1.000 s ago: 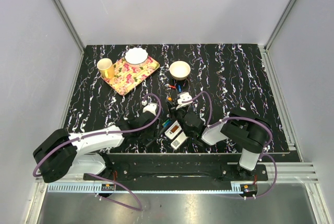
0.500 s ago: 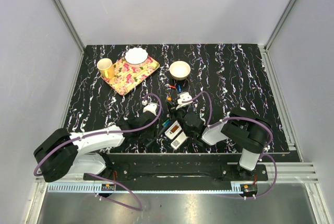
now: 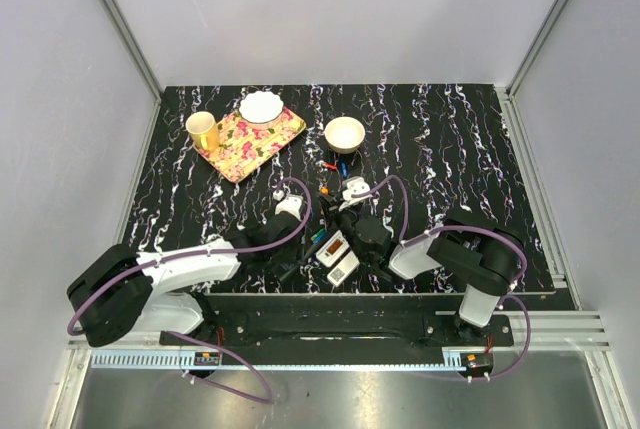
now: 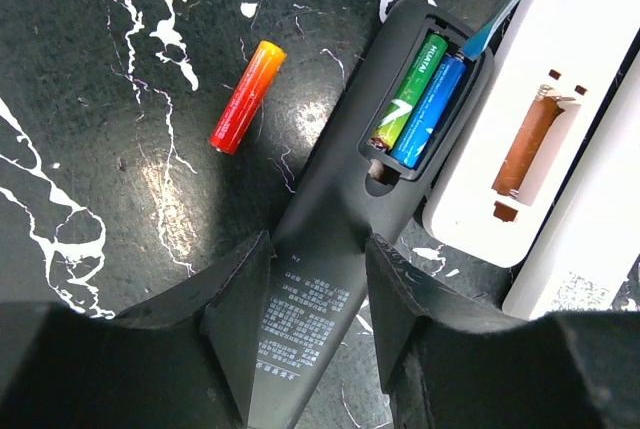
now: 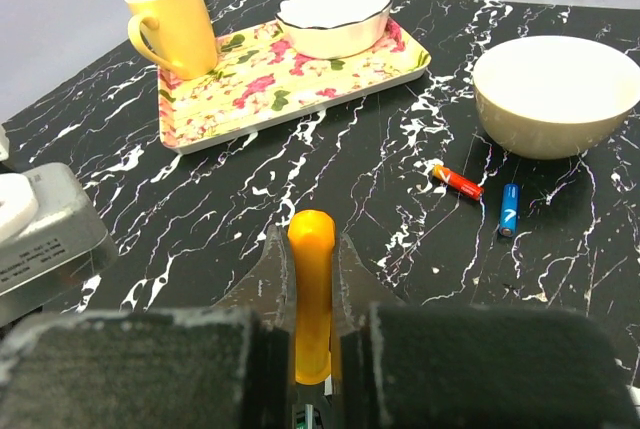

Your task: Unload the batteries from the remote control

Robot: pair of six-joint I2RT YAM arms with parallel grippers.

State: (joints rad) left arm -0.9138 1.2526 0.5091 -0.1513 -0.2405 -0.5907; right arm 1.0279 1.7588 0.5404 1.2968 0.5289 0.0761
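A black remote (image 4: 330, 249) lies back-up with its battery bay open. A green battery (image 4: 408, 94) and a blue battery (image 4: 428, 114) sit side by side in the bay. My left gripper (image 4: 318, 249) is shut on the remote's lower end, and it also shows in the top view (image 3: 300, 244). A red-orange battery (image 4: 247, 96) lies loose on the table to the left. My right gripper (image 5: 312, 239), seen in the top view too (image 3: 345, 214), is shut on an orange-handled tool (image 5: 312, 289). The tool's blue tip (image 4: 490, 29) touches the top of the bay.
Two white remotes (image 4: 540, 149) lie against the black one, one with an empty bay. A red battery (image 5: 457, 180) and a blue battery (image 5: 508, 209) lie near a cream bowl (image 5: 555, 94). A floral tray (image 5: 230, 109) holds a yellow cup (image 5: 175, 24) and a white bowl (image 5: 333, 17).
Almost nothing: the right arm has shifted very slightly near the remotes. The left arm has also shifted very slightly.
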